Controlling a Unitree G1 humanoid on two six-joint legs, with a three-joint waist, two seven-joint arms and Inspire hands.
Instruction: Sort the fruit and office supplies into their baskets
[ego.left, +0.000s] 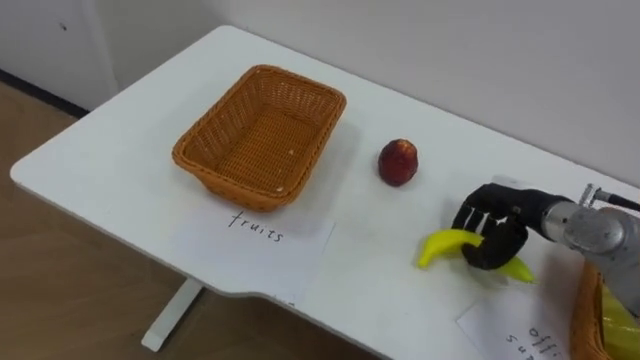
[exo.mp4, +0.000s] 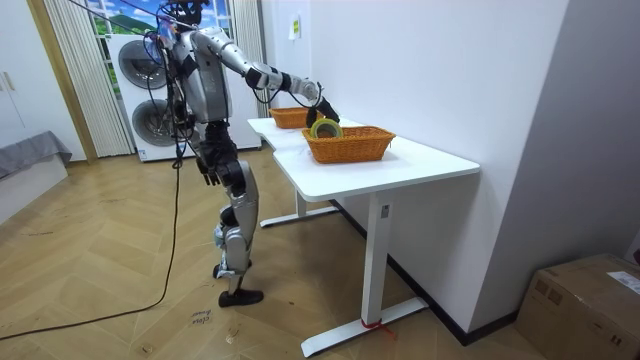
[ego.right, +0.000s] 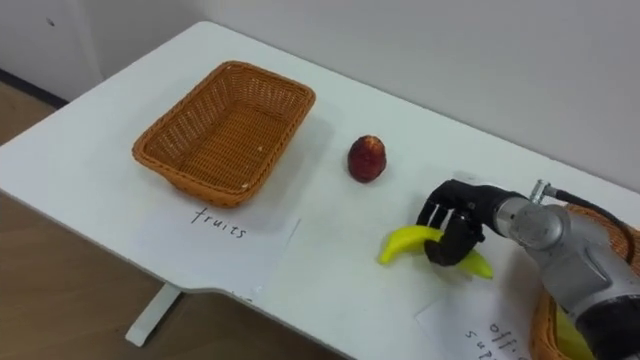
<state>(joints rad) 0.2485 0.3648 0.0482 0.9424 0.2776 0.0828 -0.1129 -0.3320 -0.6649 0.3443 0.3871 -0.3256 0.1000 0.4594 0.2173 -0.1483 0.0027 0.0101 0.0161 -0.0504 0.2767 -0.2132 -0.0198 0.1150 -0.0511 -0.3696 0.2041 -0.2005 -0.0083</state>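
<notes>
A yellow banana (ego.left: 445, 245) lies on the white table (ego.left: 120, 150) towards its right. My right hand (ego.left: 492, 232) sits over the banana's middle with its fingers curled round it. A red apple (ego.left: 398, 162) stands a little further back and to the left, apart from the hand. The empty wicker fruit basket (ego.left: 182, 152) stands at the left, behind a paper label (ego.left: 255, 225). At the right edge is the second wicker basket (ego.left: 585, 310), with something yellow inside. In the room view I stand at the table's long side, my left hand (exo.mp4: 208, 174) hanging by my hip.
A second paper label (ego.left: 510, 335) lies to the left of the right-hand basket (exo.mp4: 350, 145). The table's front edge runs well away from the banana. Washing machines (exo.mp4: 140, 90) stand behind me and a cardboard box (exo.mp4: 585, 305) sits on the floor at the room view's right.
</notes>
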